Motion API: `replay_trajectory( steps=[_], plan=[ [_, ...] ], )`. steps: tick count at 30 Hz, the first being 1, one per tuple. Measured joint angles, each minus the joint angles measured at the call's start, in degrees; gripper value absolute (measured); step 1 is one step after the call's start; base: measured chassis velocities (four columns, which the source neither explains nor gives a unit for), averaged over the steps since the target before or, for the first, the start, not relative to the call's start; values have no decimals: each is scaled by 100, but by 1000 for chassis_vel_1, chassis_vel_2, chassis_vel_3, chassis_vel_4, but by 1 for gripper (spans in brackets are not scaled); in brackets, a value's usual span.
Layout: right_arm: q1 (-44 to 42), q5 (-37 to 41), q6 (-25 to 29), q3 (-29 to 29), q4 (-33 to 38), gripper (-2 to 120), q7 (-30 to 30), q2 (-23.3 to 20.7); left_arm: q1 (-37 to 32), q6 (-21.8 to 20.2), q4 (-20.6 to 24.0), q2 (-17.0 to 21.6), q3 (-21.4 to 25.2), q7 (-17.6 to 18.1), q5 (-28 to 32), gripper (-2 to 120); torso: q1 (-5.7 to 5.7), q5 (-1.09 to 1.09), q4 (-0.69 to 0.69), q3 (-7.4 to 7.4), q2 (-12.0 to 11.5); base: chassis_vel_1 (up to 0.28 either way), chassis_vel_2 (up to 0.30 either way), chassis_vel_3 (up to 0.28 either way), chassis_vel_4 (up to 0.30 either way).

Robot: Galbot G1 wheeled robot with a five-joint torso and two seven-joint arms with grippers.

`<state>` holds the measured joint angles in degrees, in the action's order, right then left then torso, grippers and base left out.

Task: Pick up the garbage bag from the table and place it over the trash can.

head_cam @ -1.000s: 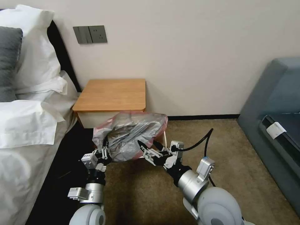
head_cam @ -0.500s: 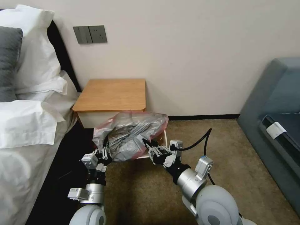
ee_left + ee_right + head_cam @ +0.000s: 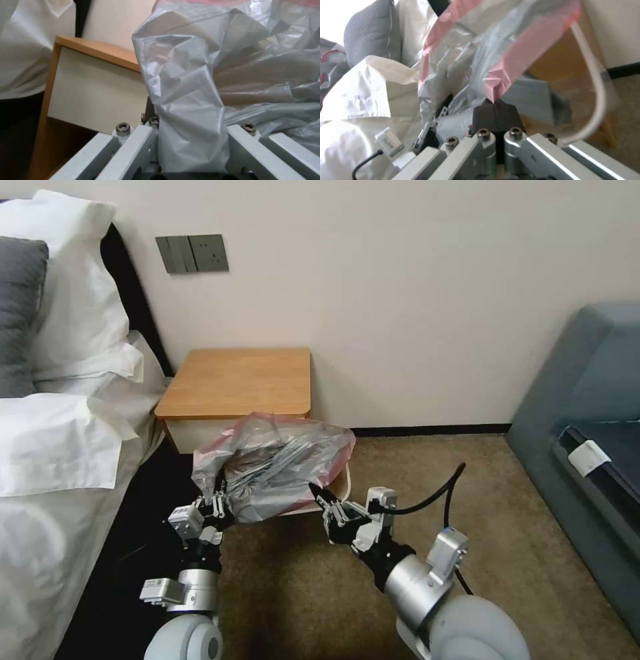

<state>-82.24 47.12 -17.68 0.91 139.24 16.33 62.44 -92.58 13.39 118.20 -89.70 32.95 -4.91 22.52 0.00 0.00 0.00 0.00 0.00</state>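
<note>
The garbage bag [image 3: 273,463], crinkly grey plastic with a pinkish-red rim band, hangs spread over the cream trash can [image 3: 347,480], which stands on the carpet in front of the table [image 3: 240,380]. My left gripper [image 3: 217,501] is shut on the bag's near left side; in the left wrist view a bunched fold of the bag [image 3: 190,112] runs down into the left gripper [image 3: 186,125]. My right gripper [image 3: 319,495] is shut on the bag's near right rim. The right wrist view has the right gripper [image 3: 495,106] pinching the pink band [image 3: 520,57], with the trash can rim [image 3: 598,100] beside it.
A bed with white pillows [image 3: 60,440] lies along the left. The wall [image 3: 400,280] is behind the table, and a grey sofa [image 3: 587,433] is at the right. Brown carpet [image 3: 480,493] lies open between the bin and the sofa.
My right gripper was open beside the bag's rim and has shut on it. The bag has shifted slightly left and up. The left gripper kept its hold.
</note>
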Motion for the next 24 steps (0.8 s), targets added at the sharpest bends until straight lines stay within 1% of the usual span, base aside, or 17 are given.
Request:
replay_trajectory(
  steps=[11, 24],
  plan=[
    [-756, -569, 117, 61, 110, 0, -207, -87, 25, -215, 103, -51, -41, 194, 140, 7, 0, 0, 0, 0, 0, 0, 0, 0, 0],
    [-995, -961, 272, 228, -132, 0, -367, -92, -79, -484, 408, 21, -42, 362, 511, 7, 0, 0, 0, 0, 0, 0, 0, 0, 0]
  ],
)
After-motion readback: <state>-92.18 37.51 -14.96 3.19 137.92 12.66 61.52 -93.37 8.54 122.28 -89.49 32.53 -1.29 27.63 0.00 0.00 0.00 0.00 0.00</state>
